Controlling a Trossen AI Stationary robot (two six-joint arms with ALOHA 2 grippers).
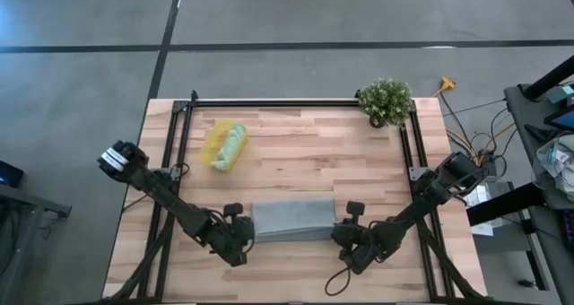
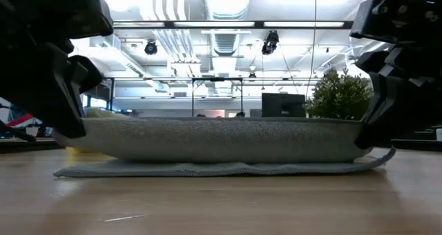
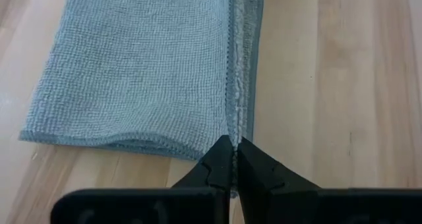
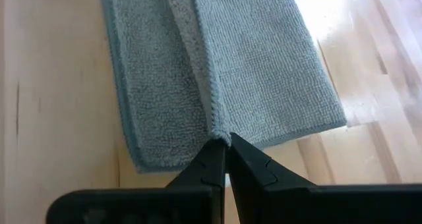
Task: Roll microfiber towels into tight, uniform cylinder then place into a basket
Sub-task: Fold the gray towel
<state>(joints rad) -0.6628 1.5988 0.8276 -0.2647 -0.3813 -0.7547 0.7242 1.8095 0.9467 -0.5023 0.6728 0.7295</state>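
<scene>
The grey towel lies folded near the front of the table, between the two arms. The left gripper pinches one end of its folded edge, and the right gripper pinches the other end, both squeezed tight. Holding both ends likely keeps the roll even. The green towel already sits rolled in the basket, so this one seems to be the last.

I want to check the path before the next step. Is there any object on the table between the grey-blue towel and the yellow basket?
Nothing visible stands in the way. The grey-blue towel lies between both grippers near the table's front edge; the basket, with the green towel in it, sits toward the back left. Only bare wood lies between. The plant stands at the back right corner.
</scene>
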